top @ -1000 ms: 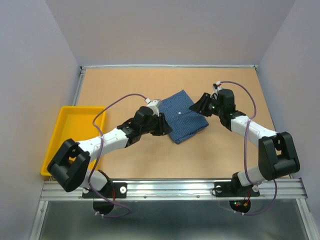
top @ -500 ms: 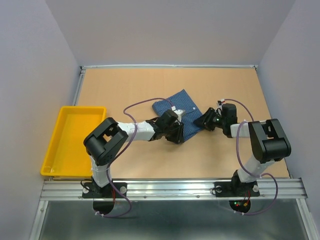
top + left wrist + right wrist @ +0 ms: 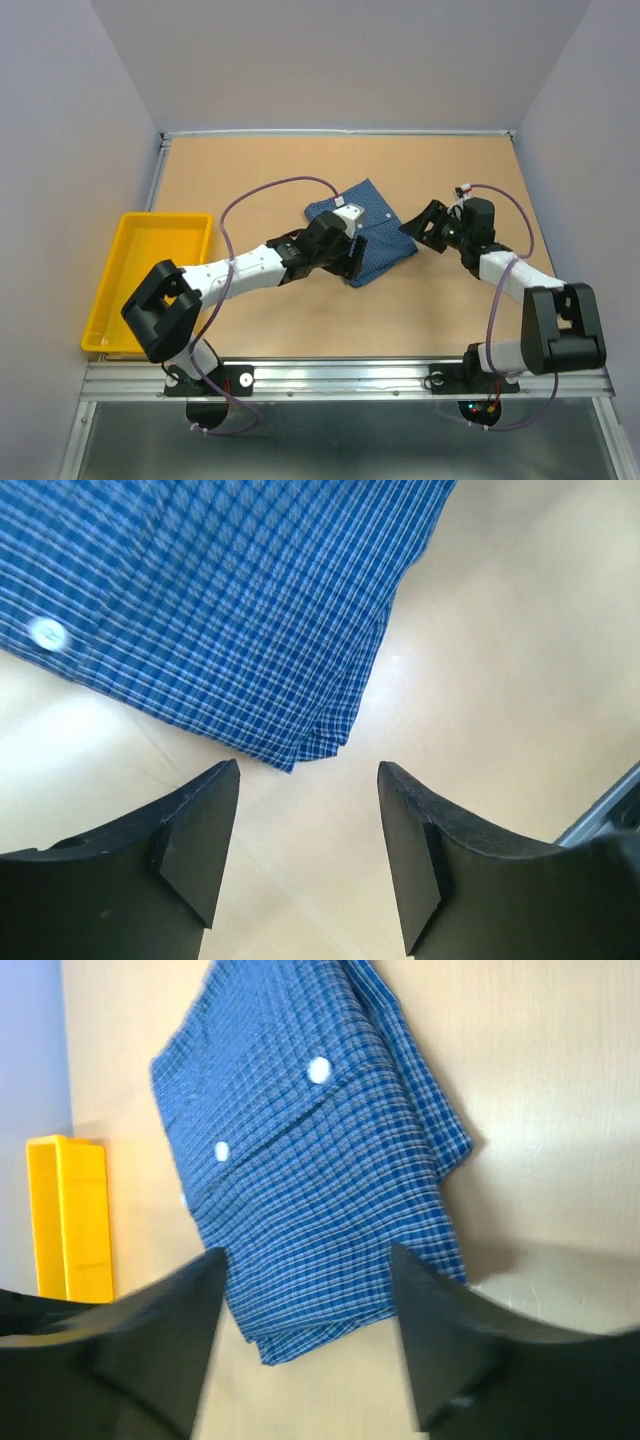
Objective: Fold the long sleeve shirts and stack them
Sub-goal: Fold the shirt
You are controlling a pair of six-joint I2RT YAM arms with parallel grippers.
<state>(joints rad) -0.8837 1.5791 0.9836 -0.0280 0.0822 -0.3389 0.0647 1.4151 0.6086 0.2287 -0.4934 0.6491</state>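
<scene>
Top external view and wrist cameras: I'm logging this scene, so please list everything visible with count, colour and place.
shirt: 1, blue finely checked with white buttons, folded, mid-table between the two grippers
tray: 1, yellow, at the table's left edge
table: 1, light brown wood, under everything
rail: 1, silver metal, along the near edge, carrying both arm bases
left gripper: 1, black, open, at the shirt's near corner
right gripper: 1, black, open, just off the shirt's right side
</scene>
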